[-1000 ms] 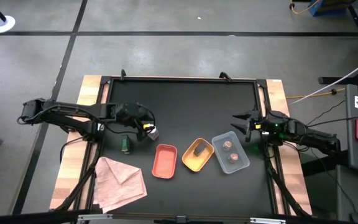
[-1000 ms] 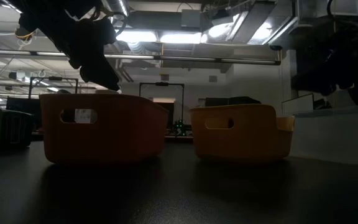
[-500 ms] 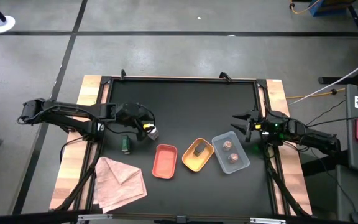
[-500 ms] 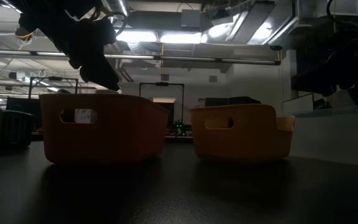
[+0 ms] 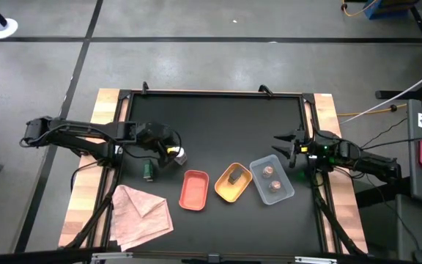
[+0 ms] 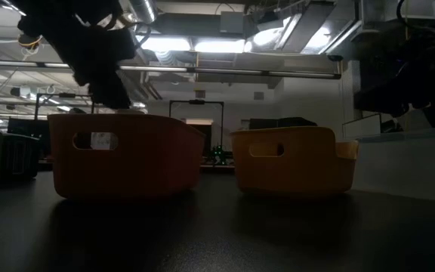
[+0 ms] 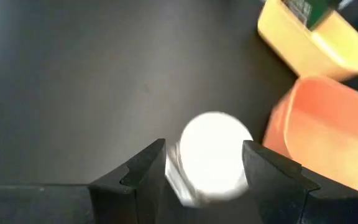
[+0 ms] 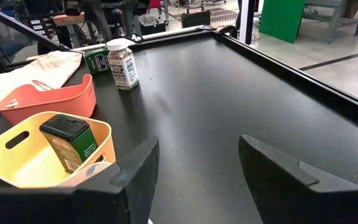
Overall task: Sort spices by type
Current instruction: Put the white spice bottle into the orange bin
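Note:
A white-capped spice jar point(image 5: 181, 155) stands upright on the black table, just beyond the far left corner of the red tray point(image 5: 194, 189). My left gripper point(image 5: 172, 150) hangs open above it, and in the left wrist view its fingers point(image 7: 146, 169) stand on either side of the white cap point(image 7: 213, 152). One dark grey-green jar point(image 5: 148, 170) stands on the table near the pink cloth. Another point(image 8: 69, 144) sits in the yellow tray point(image 5: 233, 183). Two pinkish-brown jars point(image 5: 271, 178) lie in the grey tray. My right gripper point(image 5: 285, 144) waits open at the table's right side.
The pink cloth point(image 5: 142, 213) lies at the table's near left corner. The three trays sit in a row along the near middle. The table's raised black rim point(image 8: 303, 81) runs along its edges. The far half of the table shows bare black surface point(image 5: 218, 121).
My left gripper has shifted a little toward the table's left edge while staying over the white-capped jar. The jar and the trays have stayed where they were.

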Controlling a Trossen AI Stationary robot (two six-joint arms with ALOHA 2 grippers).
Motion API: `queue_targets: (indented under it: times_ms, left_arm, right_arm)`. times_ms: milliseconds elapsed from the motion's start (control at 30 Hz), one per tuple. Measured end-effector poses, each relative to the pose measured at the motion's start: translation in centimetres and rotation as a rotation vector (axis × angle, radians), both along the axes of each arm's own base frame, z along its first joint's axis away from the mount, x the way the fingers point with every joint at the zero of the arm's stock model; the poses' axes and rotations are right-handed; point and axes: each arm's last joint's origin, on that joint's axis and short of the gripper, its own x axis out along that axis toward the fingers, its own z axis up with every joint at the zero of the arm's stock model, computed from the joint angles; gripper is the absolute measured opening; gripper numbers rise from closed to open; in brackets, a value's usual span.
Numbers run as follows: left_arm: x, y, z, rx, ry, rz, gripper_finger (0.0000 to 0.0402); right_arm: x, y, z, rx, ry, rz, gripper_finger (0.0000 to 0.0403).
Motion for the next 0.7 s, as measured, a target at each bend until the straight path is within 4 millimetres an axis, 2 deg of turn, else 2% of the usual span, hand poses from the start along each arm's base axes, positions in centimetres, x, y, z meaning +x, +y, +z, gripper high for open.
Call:
queue_targets:
  times_ms: [133,333,400,600,700]
  left_arm:
    - [-0.5,-0.2,0.2,-0.077,0.003,0.018,0.0196]
    - [-1.1,-0.3,0.6,-0.071,-0.009,0.003,0.0199]
    - [-1.3,-0.3,0.5,-0.082,0.009,0.012,0.0215]
    - [-1.4,-0.2,0.6,-0.091,0.005,0.044,0.0301]
    - [-1.4,-0.2,0.6,-0.085,0.011,0.043,0.0327]
  right_arm:
    - [0.0,0.0,0.0,0.000,0.000,0.000,0.0221]
    - [0.0,0.0,0.0,0.000,0.001,0.000,0.0221]
    - [0.0,0.0,0.0,0.000,0.001,0.000,0.0221]
    - [0.0,0.0,0.0,0.000,0.002,-0.001,0.0221]
    - [0.0,0.0,0.0,0.000,0.002,0.000,0.0221]
